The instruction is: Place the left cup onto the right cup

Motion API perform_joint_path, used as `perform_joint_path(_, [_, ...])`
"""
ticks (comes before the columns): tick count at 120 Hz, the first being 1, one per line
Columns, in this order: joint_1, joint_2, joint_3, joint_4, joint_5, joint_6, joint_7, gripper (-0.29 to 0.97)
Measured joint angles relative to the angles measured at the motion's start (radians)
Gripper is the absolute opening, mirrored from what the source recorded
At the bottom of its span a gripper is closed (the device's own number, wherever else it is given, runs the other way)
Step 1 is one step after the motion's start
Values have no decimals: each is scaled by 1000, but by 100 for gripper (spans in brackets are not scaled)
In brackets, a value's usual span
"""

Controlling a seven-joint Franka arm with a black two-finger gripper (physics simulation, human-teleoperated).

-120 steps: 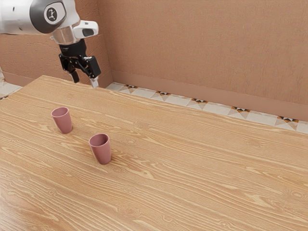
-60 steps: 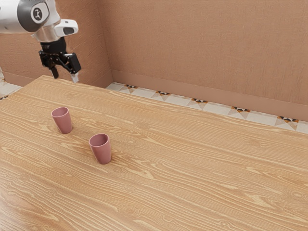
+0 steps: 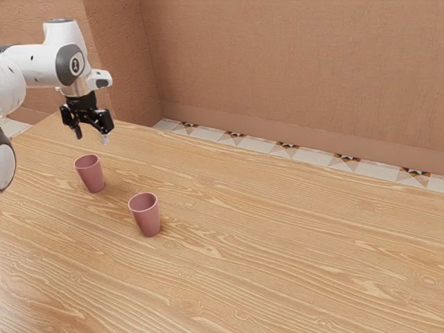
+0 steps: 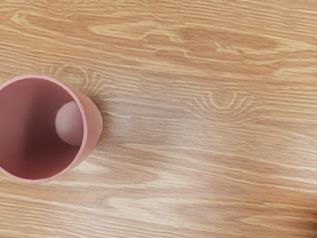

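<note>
Domestic room: wooden table (image 3: 277,229), patterned tile floor (image 3: 313,155).

Wooden table (image 3: 291,236), left cup (image 3: 89,173), right cup (image 3: 144,214) (both upright)

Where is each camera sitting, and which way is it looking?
Exterior view: it sits beside the arm, above the table, and looks across it toward the wall. It shows the white arm and its open gripper near one pink cup, with a second cup farther off.
Wrist view: it rides on the hand and looks straight down at the table and into a pink cup. A dark patch in one corner may be a finger; I cannot tell.
Shared: the wooden table, and probably the cup nearest the gripper.
</note>
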Motion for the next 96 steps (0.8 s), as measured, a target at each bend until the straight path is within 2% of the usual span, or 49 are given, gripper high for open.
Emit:
perform_joint_path(13, [48, 103, -32, 85, -9, 18, 22, 68])
perform_joint_path(32, [98, 176, -61, 106, -15, 59, 54, 68])
perform_joint_path(84, [103, 269, -63, 97, -16, 156, 120, 68])
perform_joint_path(90, [104, 271, -62, 94, -17, 161, 125, 63])
perform_joint_path(96, [110, 271, -61, 91, -18, 165, 129, 51])
